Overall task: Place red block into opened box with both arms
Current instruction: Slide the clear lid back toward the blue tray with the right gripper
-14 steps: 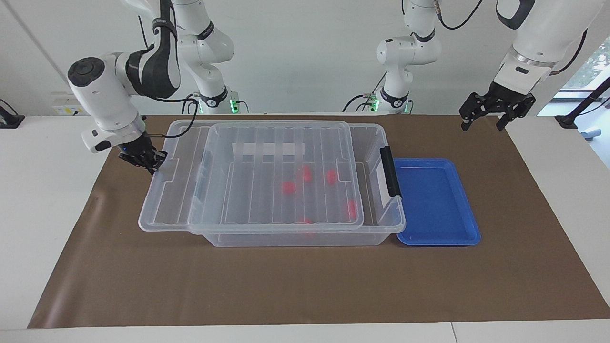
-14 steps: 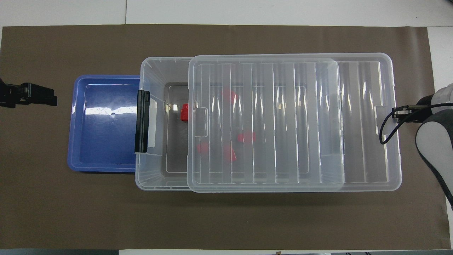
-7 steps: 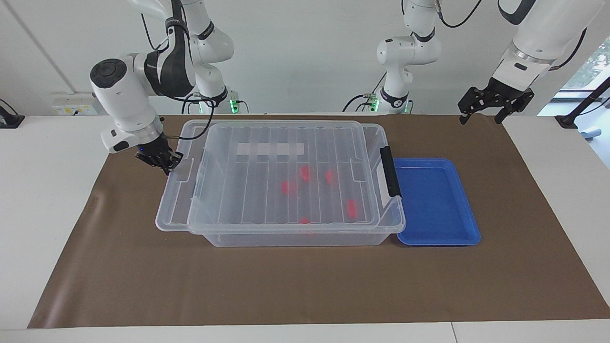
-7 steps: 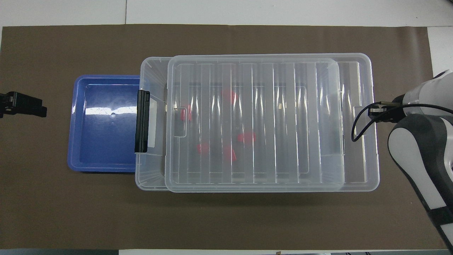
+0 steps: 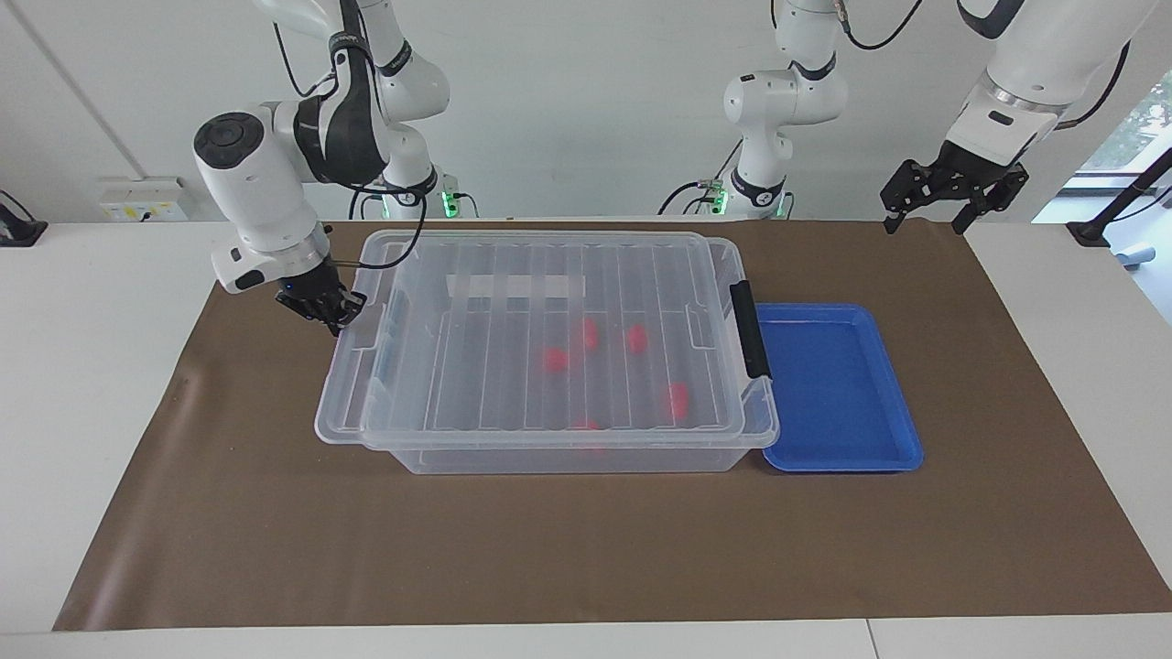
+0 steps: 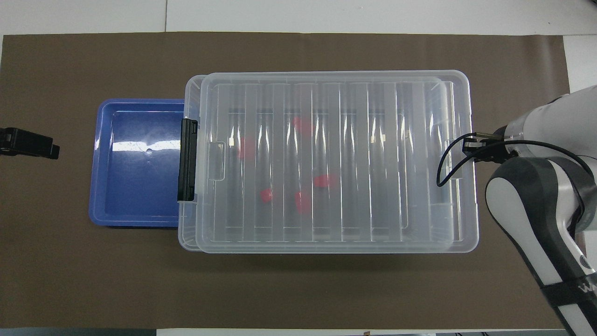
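Brown paper covers the white table, and the box (image 5: 732, 430) sits in its middle with a blue tray (image 5: 838, 458) touching its end toward the left arm. Its ribbed lid (image 5: 549, 275) lies almost square over it, overhanging slightly toward the right arm's end. The right gripper (image 5: 328, 309), fingertips together, is pressed at the lid's edge there. The left gripper (image 5: 943, 197), fingers apart and holding nothing, waits high over the middle of the table's left side.

Several red blocks (image 6: 326, 181) lie on the box floor under the lid, blurred pink through the ribbed plastic; each red block looks small and stubby.

Judging from this, a hard or off-centre push could skew the lid, jam it on the black latch (image 5: 749, 329), or shove the whole box into the tray.
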### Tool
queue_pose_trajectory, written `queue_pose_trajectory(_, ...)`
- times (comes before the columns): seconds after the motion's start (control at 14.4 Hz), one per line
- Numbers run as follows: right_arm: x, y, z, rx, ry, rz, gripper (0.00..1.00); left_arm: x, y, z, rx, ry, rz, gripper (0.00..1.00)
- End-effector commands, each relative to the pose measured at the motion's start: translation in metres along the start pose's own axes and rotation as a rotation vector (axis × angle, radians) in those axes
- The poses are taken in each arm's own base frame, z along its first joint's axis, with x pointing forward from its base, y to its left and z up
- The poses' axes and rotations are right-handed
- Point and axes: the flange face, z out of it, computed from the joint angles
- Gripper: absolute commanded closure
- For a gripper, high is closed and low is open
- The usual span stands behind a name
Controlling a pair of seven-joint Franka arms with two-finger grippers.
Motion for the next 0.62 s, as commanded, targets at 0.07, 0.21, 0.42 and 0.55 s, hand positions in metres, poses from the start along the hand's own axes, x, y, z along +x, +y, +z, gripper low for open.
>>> queue_pose_trajectory(0.07,-0.008,-0.008,0.001,0.017,-0.002,0.02,1.0,-0.006,-0.001,-0.004,-0.017,0.001,0.013,0.0)
queue_pose_trajectory(0.21,-0.009,-0.009,0.001,0.017,-0.002,0.032,1.0,-0.007,0.0,-0.004,-0.015,0.004,0.016,0.0)
queue_pose_trajectory(0.42,-0.011,-0.016,0.002,0.017,-0.001,0.023,1.0,-0.008,0.001,-0.003,-0.013,0.004,0.014,0.0)
queue_pose_trajectory(0.55,-0.013,-0.022,0.001,0.018,-0.001,0.036,1.0,-0.009,0.001,-0.002,-0.014,-0.001,0.012,0.0)
